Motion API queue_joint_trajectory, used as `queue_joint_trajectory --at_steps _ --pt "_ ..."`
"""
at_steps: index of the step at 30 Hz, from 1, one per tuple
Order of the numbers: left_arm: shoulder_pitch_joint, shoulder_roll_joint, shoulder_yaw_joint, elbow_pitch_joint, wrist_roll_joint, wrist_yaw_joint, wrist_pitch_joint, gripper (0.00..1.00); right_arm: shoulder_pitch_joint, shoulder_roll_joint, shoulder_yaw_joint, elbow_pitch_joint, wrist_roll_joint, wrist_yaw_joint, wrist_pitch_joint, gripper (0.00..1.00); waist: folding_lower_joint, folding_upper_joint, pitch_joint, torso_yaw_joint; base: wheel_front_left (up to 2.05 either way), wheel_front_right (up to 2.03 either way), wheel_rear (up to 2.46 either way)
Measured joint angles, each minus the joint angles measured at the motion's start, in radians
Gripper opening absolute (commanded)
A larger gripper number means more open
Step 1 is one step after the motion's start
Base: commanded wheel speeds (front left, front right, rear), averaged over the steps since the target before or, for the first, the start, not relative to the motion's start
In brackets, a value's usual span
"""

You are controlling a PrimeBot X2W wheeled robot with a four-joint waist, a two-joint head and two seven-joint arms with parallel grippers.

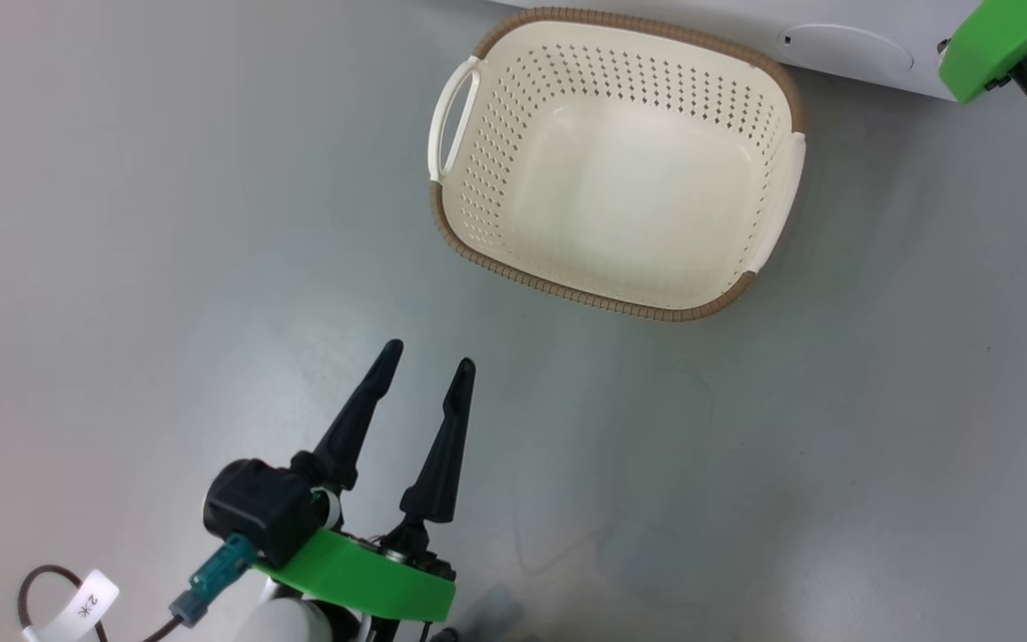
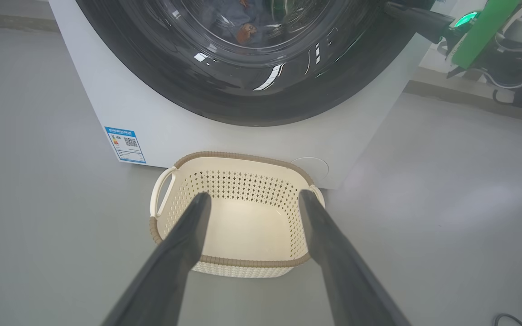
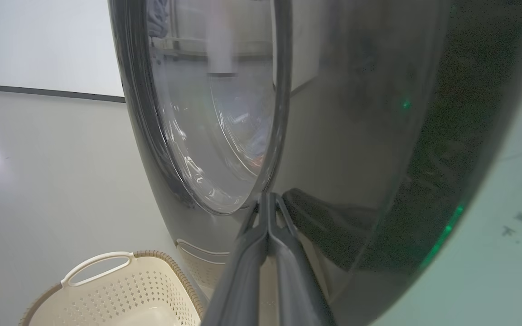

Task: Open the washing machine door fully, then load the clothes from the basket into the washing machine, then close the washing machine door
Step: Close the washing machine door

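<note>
The washing machine (image 2: 161, 117) is a white box, and its glossy black door (image 2: 252, 97) lies flat against the front. Through the door's glass, the clothes (image 2: 242, 28) show as blue fabric with an orange figure. The cream basket (image 1: 620, 169) stands empty on the floor before the machine. My left gripper (image 1: 429, 354) hangs open above the floor, short of the basket (image 2: 234, 217), with nothing between its fingers. My right gripper (image 3: 268, 195) is shut on nothing, its tips against the door's black ring (image 3: 356, 136) beside the glass bowl (image 3: 215, 113).
Smooth grey floor (image 1: 166, 223) lies all around the basket. A blue label (image 2: 126, 144) sits low on the machine's front, left of the basket. My right arm's green wrist plate (image 1: 1004, 45) reaches in at the upper right.
</note>
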Motion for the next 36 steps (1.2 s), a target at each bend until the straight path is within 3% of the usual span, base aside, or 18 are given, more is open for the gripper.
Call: queue_joint_trajectory --at_steps 18,29,36 --pt "-0.002 0.000 0.004 0.005 -0.004 0.000 0.000 1.00 0.032 0.012 -0.015 -0.009 0.005 0.001 0.000 0.00 0.0000 0.0000 -0.045 -0.017 0.00 0.00 0.00" --pt "0.001 0.001 0.027 0.029 0.051 0.000 0.000 1.00 0.234 0.074 -0.012 -0.100 0.005 0.001 0.000 0.00 0.0001 0.0000 -0.154 -0.072 0.00 0.00 0.00" --pt "0.014 0.001 0.036 0.055 0.089 0.000 0.000 1.00 0.406 0.118 -0.079 -0.177 -0.004 0.001 0.000 0.00 0.0000 0.0000 -0.237 -0.129 0.00 0.00 0.00"
